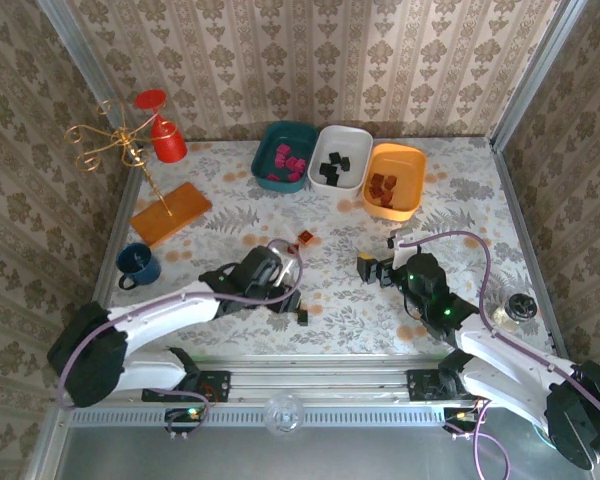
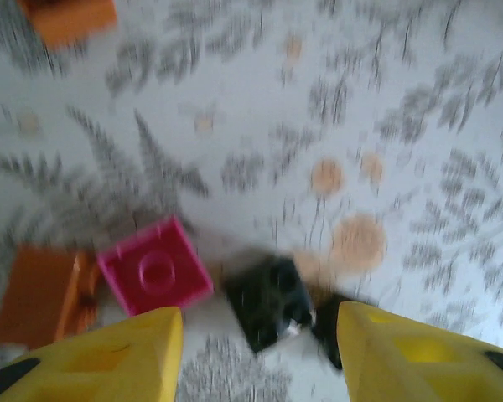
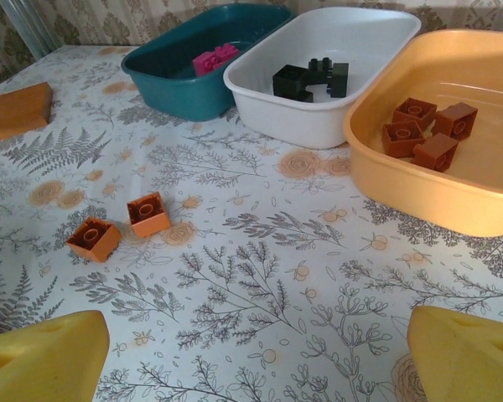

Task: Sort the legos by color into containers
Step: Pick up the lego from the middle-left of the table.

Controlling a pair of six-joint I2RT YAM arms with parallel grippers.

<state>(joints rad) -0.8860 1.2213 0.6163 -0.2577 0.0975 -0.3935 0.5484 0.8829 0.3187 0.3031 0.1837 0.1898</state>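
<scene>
Scanning every view now: no text, label, brand, number or sign can be read anywhere. Closest candidate is the pink lego [image 2: 155, 272] on the table below the left wrist camera, and its hollow underside is too blurred to make out any lettering.

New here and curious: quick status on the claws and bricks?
Left claw open, black brick just ahead, pink brick beside it. Right claw open, empty; two orange bricks loose ahead. Nothing blocking them.
</scene>
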